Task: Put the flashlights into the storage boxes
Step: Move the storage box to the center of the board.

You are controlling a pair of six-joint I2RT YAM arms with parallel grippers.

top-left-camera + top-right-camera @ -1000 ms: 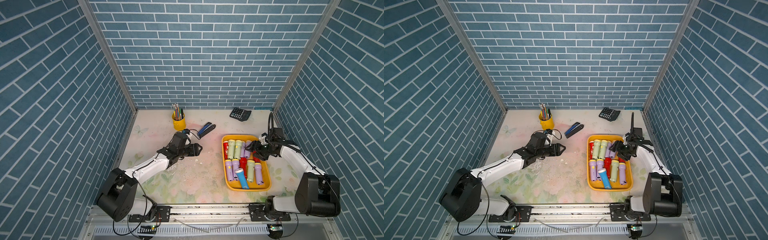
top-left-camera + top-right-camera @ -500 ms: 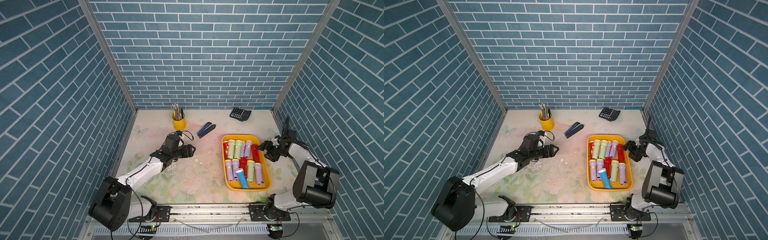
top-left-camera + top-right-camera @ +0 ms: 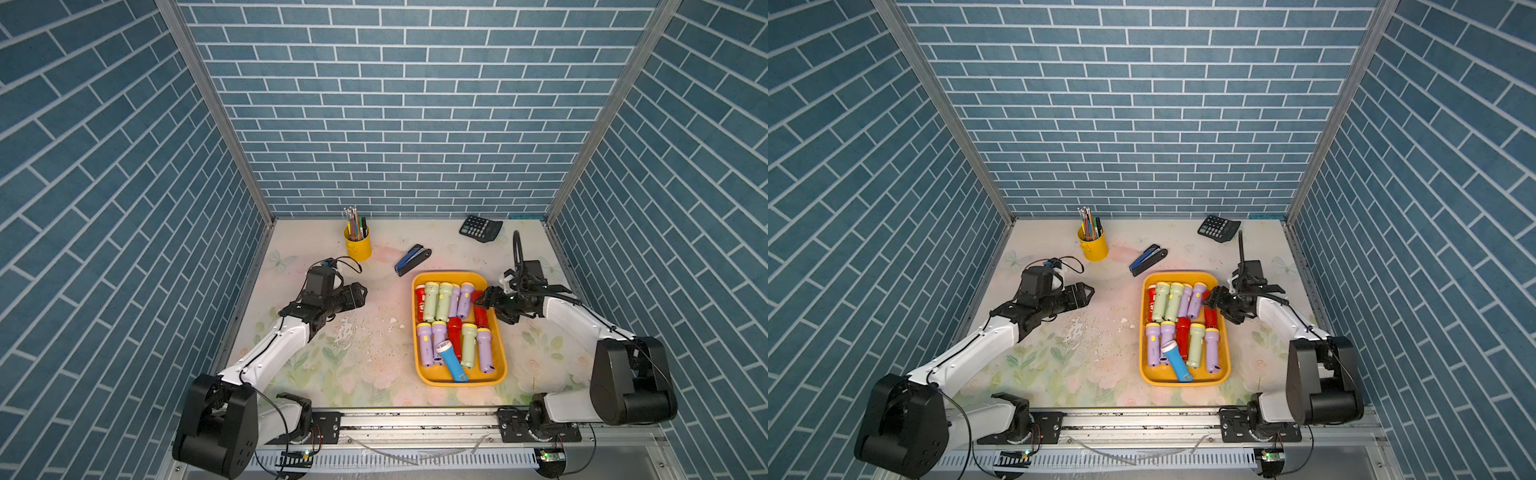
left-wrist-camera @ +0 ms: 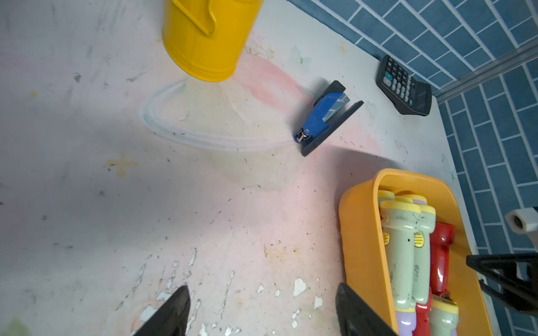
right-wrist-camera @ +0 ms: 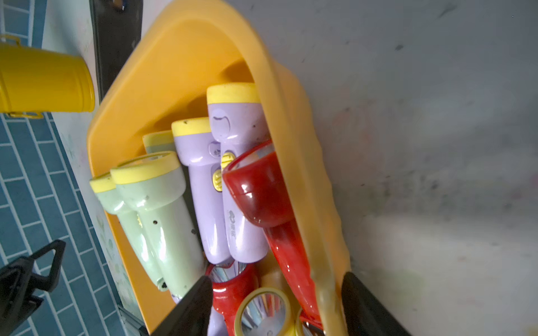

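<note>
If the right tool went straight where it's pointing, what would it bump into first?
Probably the red flashlight beside the rim of the yellow tray: both show right between the right tool's open jaws. Which it touches first, I can't tell.

- In the left wrist view the pen cup [image 4: 203,40] is cut off by the frame edge, so its mouth and contents are not shown.
- The yellow tray [image 4: 361,232] is cropped there too, and most of the flashlights [image 4: 403,247] are lost.
- Only the tips of the left gripper [image 4: 262,308] are seen in that view.
- In both top views the far end of a red flashlight [image 3: 481,319] at the tray's right side is covered by the right gripper [image 3: 487,300]. Contact cannot be told.
- The calculator [image 3: 480,227] keys are too small to be read.
</note>
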